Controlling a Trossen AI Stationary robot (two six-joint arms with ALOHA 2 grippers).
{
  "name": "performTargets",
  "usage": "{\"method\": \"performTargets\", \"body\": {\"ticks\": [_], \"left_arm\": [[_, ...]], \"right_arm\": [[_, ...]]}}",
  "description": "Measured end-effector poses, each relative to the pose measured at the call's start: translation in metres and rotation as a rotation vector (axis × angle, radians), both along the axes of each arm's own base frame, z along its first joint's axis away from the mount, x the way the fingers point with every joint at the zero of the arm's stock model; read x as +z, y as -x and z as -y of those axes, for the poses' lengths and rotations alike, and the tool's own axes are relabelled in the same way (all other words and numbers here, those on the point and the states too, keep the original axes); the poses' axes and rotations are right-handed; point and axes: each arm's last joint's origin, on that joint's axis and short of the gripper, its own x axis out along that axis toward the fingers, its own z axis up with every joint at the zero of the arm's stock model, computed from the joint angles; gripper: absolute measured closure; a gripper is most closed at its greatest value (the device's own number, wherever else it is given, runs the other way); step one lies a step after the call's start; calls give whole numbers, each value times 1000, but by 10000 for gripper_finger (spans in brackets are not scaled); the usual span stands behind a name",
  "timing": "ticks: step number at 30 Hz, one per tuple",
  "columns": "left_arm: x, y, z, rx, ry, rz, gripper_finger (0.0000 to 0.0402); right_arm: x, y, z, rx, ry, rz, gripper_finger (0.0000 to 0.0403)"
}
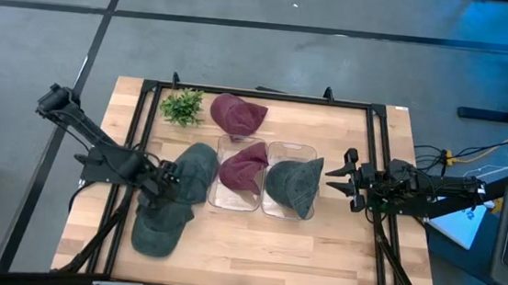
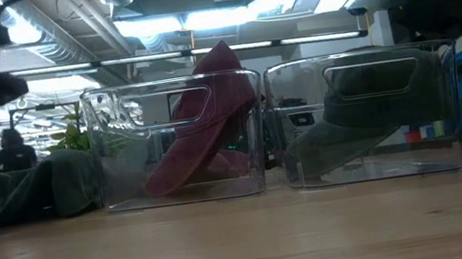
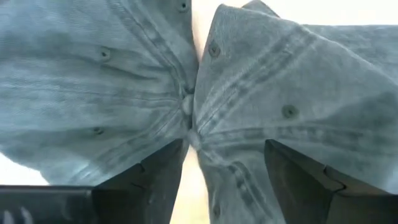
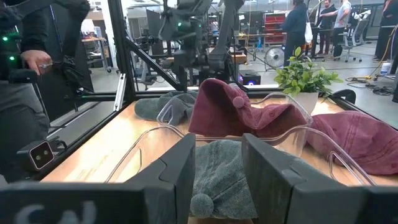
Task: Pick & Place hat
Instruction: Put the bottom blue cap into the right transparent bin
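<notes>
Trouble, if it comes, is a pinch that bites both crowns at once: two green hats lie touching on the table's left side, and the left gripper (image 1: pixel 160 180) sits right over their seam. Its fingers (image 3: pixel 149 180) are spread, holding nothing, one to each side of where the upper green hat (image 1: pixel 196 170) meets the lower green hat (image 1: pixel 159 226). The right gripper (image 1: pixel 338 179) waits beside the right bin (image 1: pixel 312 151), fingers parted and empty.
</notes>
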Motion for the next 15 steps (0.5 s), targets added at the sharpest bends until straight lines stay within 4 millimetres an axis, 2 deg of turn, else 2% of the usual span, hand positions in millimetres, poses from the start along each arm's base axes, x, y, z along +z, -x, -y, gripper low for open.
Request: {"method": "performTargets", "body": {"ticks": [8, 15], "left_arm": [[-21, -18, 5, 37, -55, -57, 137], [-38, -28, 8, 42, -75, -103, 132]], "right_arm": [[0, 0, 0, 0, 0, 0, 272], [0, 0, 0, 0, 0, 0, 272]]}}
